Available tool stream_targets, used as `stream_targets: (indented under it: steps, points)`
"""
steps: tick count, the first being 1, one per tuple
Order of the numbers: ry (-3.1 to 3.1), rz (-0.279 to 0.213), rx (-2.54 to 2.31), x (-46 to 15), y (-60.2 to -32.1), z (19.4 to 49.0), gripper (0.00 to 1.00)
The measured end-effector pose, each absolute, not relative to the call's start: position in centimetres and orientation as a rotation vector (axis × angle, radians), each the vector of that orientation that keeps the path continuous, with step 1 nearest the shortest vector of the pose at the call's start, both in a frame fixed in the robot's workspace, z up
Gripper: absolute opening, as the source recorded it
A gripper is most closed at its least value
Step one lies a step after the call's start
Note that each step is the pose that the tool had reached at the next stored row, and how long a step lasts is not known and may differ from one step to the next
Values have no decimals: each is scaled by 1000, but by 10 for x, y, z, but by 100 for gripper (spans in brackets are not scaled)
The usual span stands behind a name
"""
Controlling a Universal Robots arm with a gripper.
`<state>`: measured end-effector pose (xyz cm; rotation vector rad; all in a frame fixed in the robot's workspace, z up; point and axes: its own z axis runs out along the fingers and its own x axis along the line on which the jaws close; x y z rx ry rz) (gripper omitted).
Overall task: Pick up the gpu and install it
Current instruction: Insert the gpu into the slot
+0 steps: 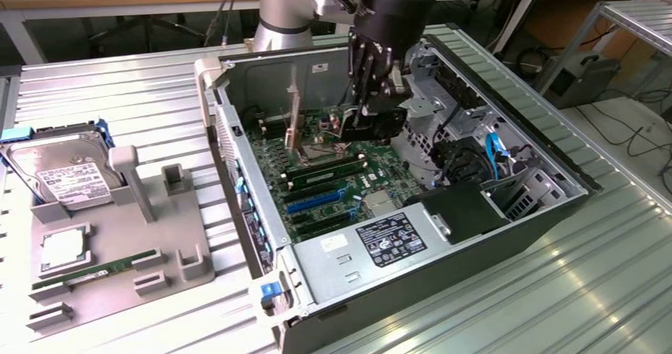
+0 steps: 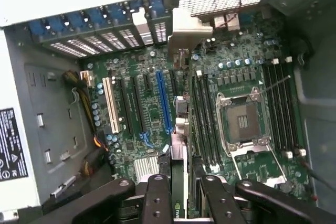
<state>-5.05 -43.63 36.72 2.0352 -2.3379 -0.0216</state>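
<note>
Now tool part-closed, gripping gpu over motherboard.

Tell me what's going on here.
The grey robot arm reaches into the open black computer case, its jaws closed on the thin black gpu card with a pale metal bracket. The card hangs on edge above the green motherboard, seemingly not yet pressed into a slot.

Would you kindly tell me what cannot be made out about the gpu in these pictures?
Exterior view: the gpu is partly hidden by the gripper holding it; its contact with the motherboard is too small to tell.
Wrist view: the gpu is seen edge-on and covers whatever slot lies beneath it.
</note>
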Motion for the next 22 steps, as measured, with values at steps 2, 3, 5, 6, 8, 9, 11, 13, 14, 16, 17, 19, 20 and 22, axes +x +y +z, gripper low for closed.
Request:
stream_targets:
  steps: [2, 3, 5, 6, 8, 9, 11, 13, 14, 16, 17, 19, 20, 22]
  points:
    - [-2300, -20, 2078, -51, -436, 366, 26]
    - [-2261, -19, 2119, -51, -436, 364, 26]
    - [-2222, -18, 2160, -51, -436, 362, 26]
    - [-2203, -17, 2180, -51, -436, 362, 26]
    - [-2163, -15, 2220, -50, -436, 360, 26]
    - [-2147, -14, 2235, -50, -436, 359, 26]
    - [-2127, -13, 2255, -51, -436, 357, 26]
    - [-2123, -13, 2259, -51, -436, 354, 26]
    - [-2123, -14, 2259, -51, -437, 351, 26]
    - [-2133, -16, 2252, -51, -437, 349, 26]
    - [-2142, -18, 2244, -51, -437, 348, 26]
    - [-2158, -20, 2231, -51, -437, 346, 26]
    - [-2163, -21, 2227, -51, -437, 345, 26]
    - [-2166, -21, 2225, -58, -439, 339, 26]
